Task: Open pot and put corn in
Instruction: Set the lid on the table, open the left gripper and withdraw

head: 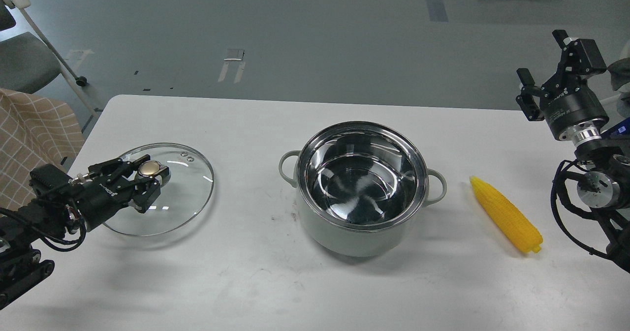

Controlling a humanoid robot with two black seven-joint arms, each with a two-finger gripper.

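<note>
The pale grey-green pot (362, 232) stands open in the middle of the white table, its shiny steel inside empty. The yellow corn (506, 214) lies on the table to the pot's right, tapered end pointing away from me. My left gripper (149, 179) is shut on the brass knob of the glass lid (182, 195), which is low at the table's left side, close to or on the surface. My right gripper (546, 70) is open and empty, raised at the far right, well above and behind the corn.
The white table (256, 282) ends at a rounded far-left corner. A beige checked cloth (34, 134) and a grey chair (22, 60) stand left of the table. Grey floor lies beyond the far edge.
</note>
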